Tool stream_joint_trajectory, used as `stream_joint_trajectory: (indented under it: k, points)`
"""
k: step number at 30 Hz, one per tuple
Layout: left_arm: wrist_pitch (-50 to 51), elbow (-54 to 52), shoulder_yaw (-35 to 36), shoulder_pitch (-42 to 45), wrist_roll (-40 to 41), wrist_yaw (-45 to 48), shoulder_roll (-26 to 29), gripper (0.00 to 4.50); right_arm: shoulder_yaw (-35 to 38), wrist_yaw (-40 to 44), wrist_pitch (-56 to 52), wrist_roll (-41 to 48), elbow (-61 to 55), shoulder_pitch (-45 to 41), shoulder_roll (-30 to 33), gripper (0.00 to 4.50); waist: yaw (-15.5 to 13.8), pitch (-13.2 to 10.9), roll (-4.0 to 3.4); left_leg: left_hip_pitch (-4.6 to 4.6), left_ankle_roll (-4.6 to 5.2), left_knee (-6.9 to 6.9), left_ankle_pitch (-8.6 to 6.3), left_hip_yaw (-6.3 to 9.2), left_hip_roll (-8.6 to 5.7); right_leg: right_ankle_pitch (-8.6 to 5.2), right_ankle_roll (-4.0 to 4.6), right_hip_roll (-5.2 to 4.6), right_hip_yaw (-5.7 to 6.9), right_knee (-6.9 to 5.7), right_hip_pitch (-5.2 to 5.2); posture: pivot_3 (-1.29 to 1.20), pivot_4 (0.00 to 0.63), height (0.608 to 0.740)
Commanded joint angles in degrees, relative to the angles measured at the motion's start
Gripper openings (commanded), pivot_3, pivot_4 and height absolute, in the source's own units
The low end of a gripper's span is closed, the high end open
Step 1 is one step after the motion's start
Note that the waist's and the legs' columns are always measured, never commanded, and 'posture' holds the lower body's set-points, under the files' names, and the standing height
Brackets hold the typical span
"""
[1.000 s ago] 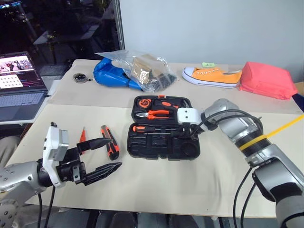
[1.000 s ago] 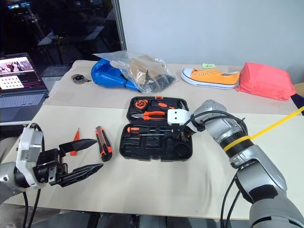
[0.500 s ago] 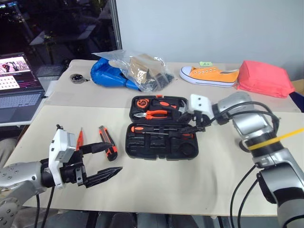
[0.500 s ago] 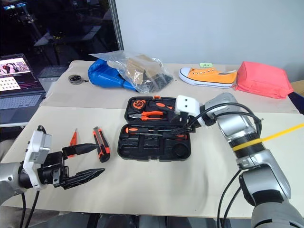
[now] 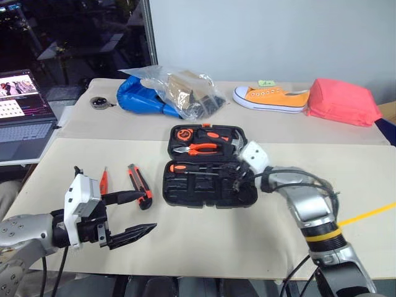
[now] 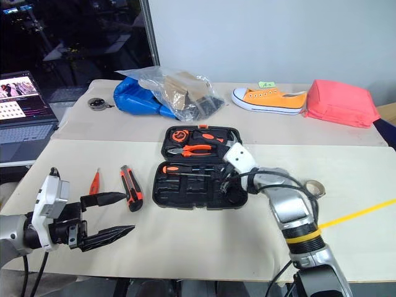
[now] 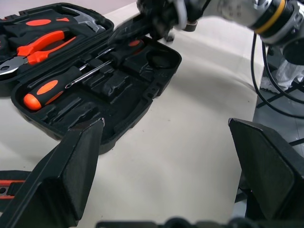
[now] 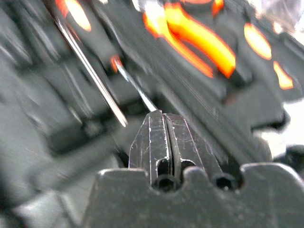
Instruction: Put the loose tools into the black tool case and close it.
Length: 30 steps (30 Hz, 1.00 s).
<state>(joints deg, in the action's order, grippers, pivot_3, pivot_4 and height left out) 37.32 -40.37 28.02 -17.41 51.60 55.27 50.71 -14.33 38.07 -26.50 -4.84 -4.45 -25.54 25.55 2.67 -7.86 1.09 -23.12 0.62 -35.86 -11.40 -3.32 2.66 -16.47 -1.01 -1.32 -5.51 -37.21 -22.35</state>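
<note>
Case [image 5: 207, 167] open on table. Right gripper [image 5: 236, 180], fingers together, over its near half. Left gripper [image 5: 137, 213], fingers apart, empty, near knife [image 5: 140, 185].

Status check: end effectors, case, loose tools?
Left end effector open, empty. Right end effector shut over open tool case. Utility knife, slim screwdriver on table.

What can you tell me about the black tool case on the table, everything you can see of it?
The tool case is black moulded plastic, a hinged clamshell lying open and flat on the beige table. The far half holds orange-handled pliers and a hammer; the near half holds two screwdrivers among empty shaped recesses, one of them round. The right gripper, shut, is at its right end. A utility knife lies to its left, apart from it.
</note>
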Motion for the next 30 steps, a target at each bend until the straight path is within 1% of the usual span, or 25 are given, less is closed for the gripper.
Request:
stream_joint_trajectory:
  k: [1, 2, 4, 7, 9, 10, 13, 15, 17, 18, 21, 23, 25, 27, 29, 30]
  points:
    - [-1.40, -0.28, 0.22, 0.11, -0.25, 0.13, -0.52, 4.50, -6.43, 2.40, 1.98, -4.74, -0.24, 2.51, 3.23, 0.07, 0.01, 0.08, 0.13, 0.07, 0.00, 0.00, 0.00, -0.01, 0.00, 0.00, 0.00, 0.00, -0.01, 0.01, 0.06, 0.00, 0.150, 0.740]
    - [-1.42, -0.21, 0.24, 0.13, -0.27, 0.16, -0.59, 4.50, -7.54, 3.92, 1.95, -4.91, -0.68, 2.85, 4.07, 0.07, -0.02, 0.10, 0.16, 0.16, 0.00, -0.01, 0.00, -0.02, 0.01, 0.00, 0.00, 0.00, 0.00, 0.01, 0.13, 0.00, 0.150, 0.740]
    - [-1.41, -0.19, 0.15, 0.15, -0.46, -0.17, -0.88, 4.50, -8.79, 4.46, 3.89, -6.53, -0.27, 2.86, 5.54, 0.07, -0.18, 0.20, 0.23, 0.27, 0.00, 0.00, 0.00, -0.03, 0.01, -0.01, 0.00, -0.01, 0.00, 0.01, 0.22, 0.00, 0.150, 0.740]
    - [-1.44, -0.16, 0.17, -0.49, -0.87, -1.11, -1.81, 4.50, -9.41, 2.88, 9.40, -9.88, 1.62, 1.89, 7.68, 0.07, -0.33, 0.26, 0.32, 0.30, 0.00, 0.00, 0.00, -0.01, 0.03, -0.03, 0.04, 0.00, 0.05, 0.02, 0.22, 0.00, 0.150, 0.740]
    - [-1.66, -0.08, 0.27, -0.27, -1.24, -3.46, -3.43, 4.50, -4.89, 0.32, 12.09, -7.05, 1.88, 1.16, 5.99, 0.07, -0.29, 0.27, 0.33, 0.29, 0.00, 0.01, 0.00, -0.02, 0.02, -0.04, 0.05, -0.01, 0.04, 0.02, 0.22, 0.00, 0.150, 0.740]
    - [-1.30, 0.37, 0.55, 0.10, -1.15, -5.69, -4.69, 4.50, -1.39, 0.03, 12.24, -3.24, 0.94, 0.98, 4.35, 0.07, -0.24, 0.26, 0.34, 0.28, 0.00, 0.02, 0.00, -0.02, 0.02, -0.04, 0.05, -0.01, 0.03, 0.03, 0.22, 0.00, 0.150, 0.740]
    - [-1.62, 1.59, 1.04, 0.71, -3.63, -11.49, -7.87, 4.50, 7.37, 4.40, 13.74, 10.34, -3.11, 0.68, 0.93, 0.07, -0.25, 0.22, 0.34, 0.15, 0.00, 0.01, 0.00, 0.00, 0.02, -0.03, 0.04, 0.00, 0.02, 0.01, 0.15, 0.00, 0.150, 0.740]
    - [-0.96, 1.94, 1.78, 1.16, -4.68, -16.78, -10.13, 4.50, 12.57, 10.28, 8.36, 21.07, -8.14, 0.28, 1.97, 0.07, -0.23, 0.12, 0.22, 0.05, 0.00, 0.01, 0.00, 0.04, 0.03, -0.02, 0.03, 0.02, 0.02, 0.01, 0.10, 0.00, 0.150, 0.740]
    - [2.07, 1.57, 1.90, 2.09, -6.29, -23.62, -11.38, 4.50, 15.71, 15.03, 5.09, 27.08, -10.61, 0.58, 5.09, 0.60, -0.25, 0.12, 0.22, 0.00, 0.01, 0.00, -0.01, 0.06, 0.01, 0.00, -0.02, -0.01, 0.01, 0.02, 0.09, 0.00, 0.150, 0.740]
    - [5.59, 1.59, 1.85, 2.99, -5.86, -28.01, -11.62, 4.50, 16.65, 17.73, 4.78, 29.20, -11.55, 1.24, 7.04, 0.79, -0.31, 0.12, 0.23, -0.03, 0.01, 0.01, -0.01, 0.09, 0.01, 0.00, -0.02, -0.03, 0.03, 0.05, 0.11, 0.00, 0.150, 0.740]
    - [15.55, 2.69, 1.73, 6.47, -3.82, -37.91, -11.26, 4.50, 19.50, 24.09, 1.76, 35.82, -13.88, 2.66, 12.39, 1.87, -0.52, 0.12, 0.25, -0.01, 0.02, 0.00, -0.01, 0.21, 0.00, -0.01, -0.03, -0.06, 0.11, 0.07, 0.16, 0.00, 0.150, 0.740]
    - [21.45, 4.47, 2.39, 8.61, -1.43, -40.50, -10.13, 4.50, 20.74, 26.61, 0.23, 39.05, -15.38, 3.02, 15.05, 2.52, -0.45, 0.11, 0.25, 0.00, 0.02, -0.01, -0.01, 0.24, 0.01, -0.01, -0.03, -0.02, 0.11, 0.02, 0.16, 0.00, 0.150, 0.740]
    - [24.46, 5.26, 2.35, 10.89, -1.79, -44.05, -10.67, 4.50, 22.64, 27.91, -1.55, 42.85, -16.75, 3.25, 16.91, 3.16, -0.22, 0.11, 0.26, 0.01, 0.02, -0.02, -0.01, 0.24, 0.02, 0.00, -0.03, 0.01, 0.10, -0.02, 0.15, 0.00, 0.150, 0.740]
    - [26.62, 5.47, 2.45, 12.83, -0.91, -46.37, -11.47, 4.50, 23.82, 27.99, -2.09, 44.46, -17.85, 3.93, 18.15, 3.93, -0.01, 0.10, 0.26, 0.03, 0.02, -0.02, -0.01, 0.21, 0.02, 0.00, -0.02, 0.02, 0.07, -0.03, 0.15, 0.00, 0.150, 0.740]
    - [28.04, 5.52, 2.40, 13.96, 0.14, -46.91, -11.80, 4.50, 24.14, 27.06, -2.16, 44.43, -18.35, 4.69, 18.63, 4.47, -0.01, 0.10, 0.27, 0.03, 0.02, -0.03, -0.01, 0.21, 0.02, 0.00, -0.02, 0.04, 0.06, -0.01, 0.16, 0.00, 0.150, 0.740]
    - [28.59, 5.76, 2.42, 14.35, 0.06, -47.19, -11.86, 4.50, 24.27, 26.39, -2.31, 44.55, -18.52, 4.87, 18.49, 4.47, -0.02, 0.11, 0.28, 0.03, 0.02, -0.03, -0.01, 0.20, 0.01, 0.00, -0.03, 0.04, 0.05, 0.00, 0.16, 0.00, 0.150, 0.740]
